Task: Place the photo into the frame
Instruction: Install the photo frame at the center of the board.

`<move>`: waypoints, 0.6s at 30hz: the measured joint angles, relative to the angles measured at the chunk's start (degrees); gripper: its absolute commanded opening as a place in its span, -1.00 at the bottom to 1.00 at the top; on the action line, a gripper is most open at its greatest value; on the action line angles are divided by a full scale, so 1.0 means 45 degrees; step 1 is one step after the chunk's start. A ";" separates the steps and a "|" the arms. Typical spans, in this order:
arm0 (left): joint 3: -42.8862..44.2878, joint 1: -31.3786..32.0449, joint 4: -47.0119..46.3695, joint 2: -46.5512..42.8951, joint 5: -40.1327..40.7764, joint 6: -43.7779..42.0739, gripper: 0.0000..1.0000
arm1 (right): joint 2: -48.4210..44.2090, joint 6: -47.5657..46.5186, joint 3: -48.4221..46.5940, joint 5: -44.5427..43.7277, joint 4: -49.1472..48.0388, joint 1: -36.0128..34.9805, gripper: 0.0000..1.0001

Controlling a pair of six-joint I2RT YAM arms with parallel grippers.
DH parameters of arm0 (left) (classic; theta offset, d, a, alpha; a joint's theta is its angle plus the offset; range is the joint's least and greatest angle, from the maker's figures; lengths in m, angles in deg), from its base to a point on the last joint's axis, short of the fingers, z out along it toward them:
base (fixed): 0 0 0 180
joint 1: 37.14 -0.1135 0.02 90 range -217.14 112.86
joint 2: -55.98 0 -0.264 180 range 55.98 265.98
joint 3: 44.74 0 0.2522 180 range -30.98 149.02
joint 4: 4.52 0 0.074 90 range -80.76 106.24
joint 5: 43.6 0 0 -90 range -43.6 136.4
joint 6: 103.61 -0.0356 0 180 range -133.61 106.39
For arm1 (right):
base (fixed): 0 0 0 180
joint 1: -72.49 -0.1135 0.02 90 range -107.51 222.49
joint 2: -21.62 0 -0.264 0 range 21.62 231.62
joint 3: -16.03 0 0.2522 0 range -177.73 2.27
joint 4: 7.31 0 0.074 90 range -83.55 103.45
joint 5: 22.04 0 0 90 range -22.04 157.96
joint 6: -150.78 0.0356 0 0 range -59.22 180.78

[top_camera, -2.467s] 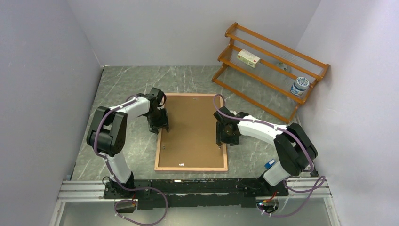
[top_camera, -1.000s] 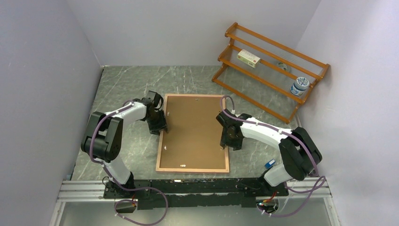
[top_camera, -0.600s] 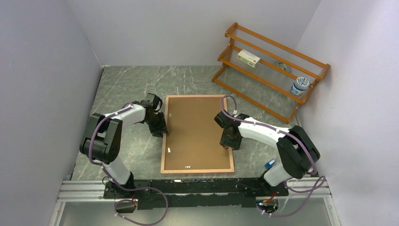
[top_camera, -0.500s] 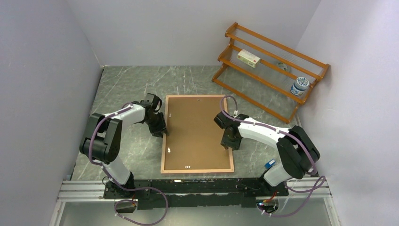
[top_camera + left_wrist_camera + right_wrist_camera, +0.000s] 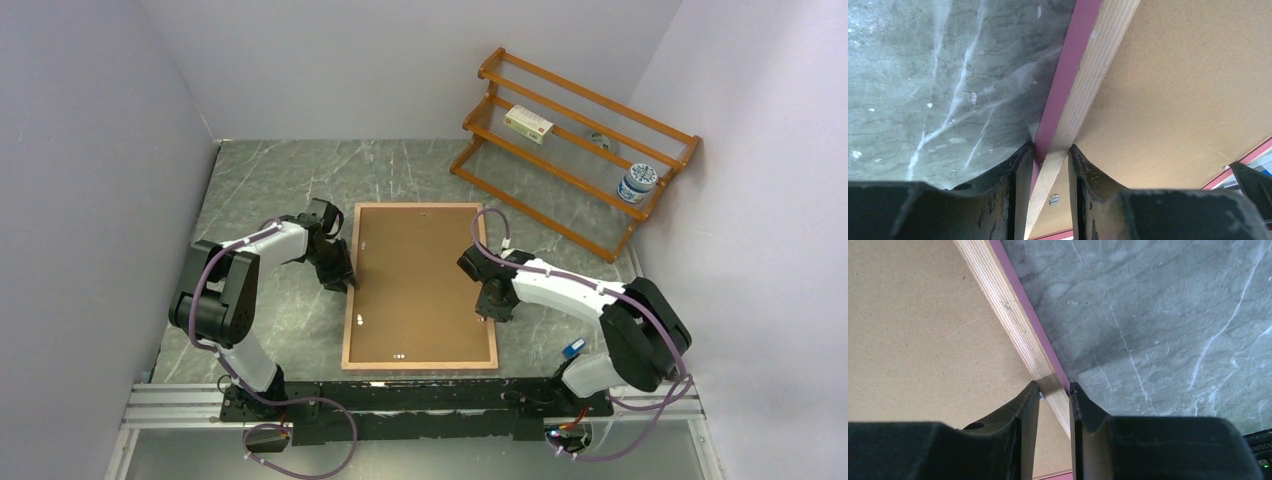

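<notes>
Left tool (image 5: 1050,150), right tool (image 5: 1054,387): frame (image 5: 420,365) lengthwise near-far

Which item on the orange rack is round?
The blue-and-white jar at the rack's right end; the box further left is flat and rectangular.

The frame (image 5: 420,366) is a large thin rectangle lying back-up on the grey worktop (image 5: 280,180), its long sides running away from the arm bases. Its rim is pale layered wood with a pink outer edge, and a brown board (image 5: 415,285) fills the opening. The left pincer (image 5: 1050,150) and right pincer (image 5: 1054,386) each nip one long rail. The frame may be slightly raised.
</notes>
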 measured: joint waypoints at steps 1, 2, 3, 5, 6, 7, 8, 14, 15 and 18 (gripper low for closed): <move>0.0000 0.0000 0.0005 0.0000 -0.0029 0.0000 -0.28 | -0.0102 0.0005 0.0058 0.0039 0.0010 -0.0010 -0.30; -0.0005 0.0005 0.0010 0.0000 -0.0058 0.0000 -0.26 | -0.0189 0.0005 0.0087 0.0044 0.0044 -0.0019 -0.22; -0.0005 0.0005 0.0010 0.0000 -0.0083 0.0000 -0.24 | -0.0238 0.0015 0.0087 0.0029 0.0087 -0.0034 -0.17; -0.0005 0.0000 0.0010 0.0000 -0.0087 0.0000 -0.20 | -0.0384 0.0039 -0.0015 -0.0019 0.0194 -0.0058 -0.05; -0.0005 -0.0005 0.0005 0.0000 -0.0092 0.0000 -0.16 | -0.0481 0.0010 -0.0185 -0.0058 0.0291 -0.0058 0.04; 0.0000 -0.0010 0.0005 0.0000 -0.0102 0.0005 -0.12 | -0.0544 -0.0019 -0.0355 -0.0107 0.0359 -0.0058 0.11; 0.0000 -0.0024 -0.0005 -0.0005 -0.0131 0.0000 -0.07 | -0.0612 -0.0092 -0.0602 -0.0160 0.0398 -0.0058 0.17; 0.0087 -0.0243 0.0180 -0.0078 -0.0204 -0.0092 0.14 | -0.0393 -0.1190 -0.2108 -0.0476 0.0262 0.0510 0.24; 0.0121 -0.0301 0.0248 -0.0078 -0.0189 -0.0112 0.14 | -0.0136 -0.1491 -0.2458 -0.0544 0.0243 0.0767 0.25; 0.0272 -0.0539 0.0384 -0.0083 -0.0194 -0.0253 0.20 | 0.1277 -0.2521 -0.3837 -0.0699 0.0126 0.1715 0.29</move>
